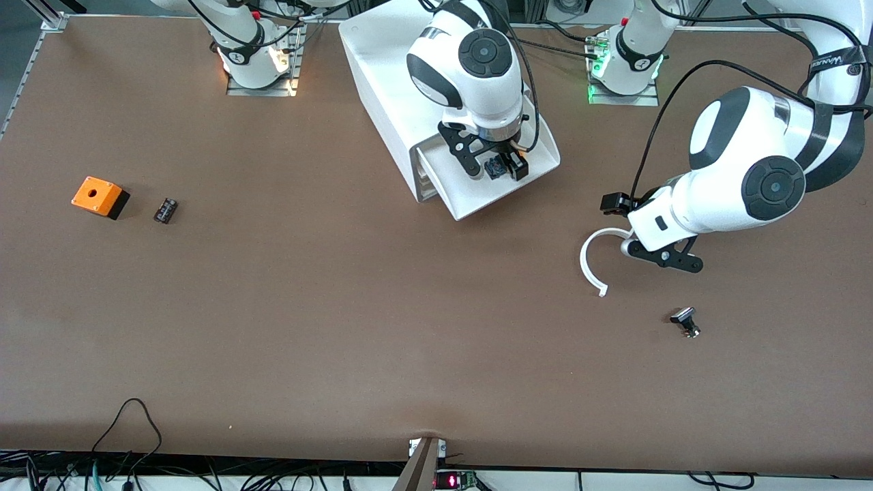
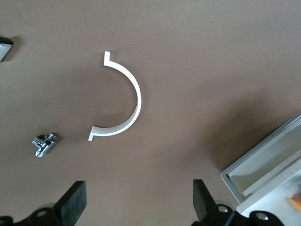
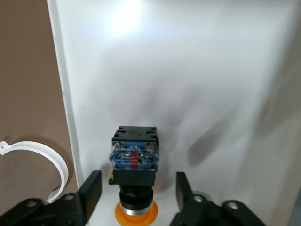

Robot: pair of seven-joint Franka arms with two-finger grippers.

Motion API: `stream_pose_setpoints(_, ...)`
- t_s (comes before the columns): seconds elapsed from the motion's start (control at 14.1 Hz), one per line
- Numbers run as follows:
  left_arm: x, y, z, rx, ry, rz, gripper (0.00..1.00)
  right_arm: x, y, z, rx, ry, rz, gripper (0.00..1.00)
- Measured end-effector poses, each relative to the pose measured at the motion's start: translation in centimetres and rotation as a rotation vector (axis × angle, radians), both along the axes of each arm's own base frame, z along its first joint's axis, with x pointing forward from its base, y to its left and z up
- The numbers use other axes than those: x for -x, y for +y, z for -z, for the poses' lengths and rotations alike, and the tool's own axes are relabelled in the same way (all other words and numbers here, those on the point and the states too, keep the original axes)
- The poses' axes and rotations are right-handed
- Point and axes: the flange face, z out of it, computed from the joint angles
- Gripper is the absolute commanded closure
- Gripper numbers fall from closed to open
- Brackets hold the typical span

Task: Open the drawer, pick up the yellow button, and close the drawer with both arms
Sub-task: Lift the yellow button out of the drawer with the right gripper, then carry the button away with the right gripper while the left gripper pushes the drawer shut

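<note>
Drawer: you have the white drawer unit (image 1: 436, 102) near the middle of the brown tabletop (image 1: 341, 327), close to the robots' bases; its drawer (image 1: 505, 191) is pulled out toward the front camera.
Button: it lies in the open drawer (image 3: 211, 94) on the white floor. Black body with a blue-and-red end block, yellow-orange cap. In your right wrist view the button (image 3: 134, 174) sits between the two fingers, cap end toward the camera.
Right hand: the right hand (image 1: 496, 167) is down in the drawer over the button (image 1: 496, 168). Fingers apart, one on each side of the body; you can see a gap on both sides, so no contact yet. Same reading from the right wrist view, right hand (image 3: 136, 190).
Left hand: the left hand (image 1: 665, 258) hangs over bare tabletop toward the left arm's end, beside the white curved clip (image 1: 595, 259). Fingers spread wide, holding nothing; the left wrist view shows the left hand (image 2: 138, 200) with the white curved clip (image 2: 127, 101) lying flat on the tabletop.
Other items: silver-stemmed black-capped piece (image 1: 685, 321), nearer the front camera than the clip. Orange box with a hole (image 1: 99, 196) and a small black part (image 1: 165, 210) just beside it, toward the right arm's end.
</note>
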Motion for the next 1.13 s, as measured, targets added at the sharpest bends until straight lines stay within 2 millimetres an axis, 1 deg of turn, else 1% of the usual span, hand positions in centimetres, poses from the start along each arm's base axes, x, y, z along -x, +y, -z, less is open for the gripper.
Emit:
stream_pose_setpoints(0.28,-0.4,0.5,0.4,-0.003,0.005,-0.023,0.01,0.4,0.2,0.1,0.002,-0.001,-0.021,1.00)
stream_pose_setpoints(0.42,-1.3,0.8,0.5,0.008,0.002,-0.029,0.01,0.3,0.2,0.0,0.002,-0.005,-0.027,1.00)
stream_pose_setpoints(0.57,-2.1,1.0,1.3,0.017,0.018,-0.034,0.01,-0.4,-0.3,0.0,0.007,-0.020,-0.054,1.00)
stream_pose_setpoints(0.71,-2.7,1.2,2.3,0.024,0.032,-0.038,0.01,-2.2,-1.4,-0.7,0.009,-0.063,-0.100,1.00)
stream_pose_setpoints(0.78,-2.8,1.2,2.5,0.026,0.035,-0.039,0.01,-3.3,-2.2,-1.4,0.007,-0.091,-0.128,1.00)
stream_pose_setpoints(0.92,-2.9,1.2,2.4,0.022,0.034,-0.058,0.00,-6.0,-4.5,-3.6,-0.006,-0.144,-0.170,1.00)
stream_pose_setpoints(1.06,-3.0,1.0,2.1,-0.005,0.033,-0.149,0.01,-9.1,-7.9,-6.4,-0.019,-0.191,-0.234,1.00)
stream_pose_setpoints(1.13,-3.2,0.7,1.9,-0.019,0.021,-0.215,0.01,-10.5,-10.0,-7.6,-0.010,-0.200,-0.287,1.00)
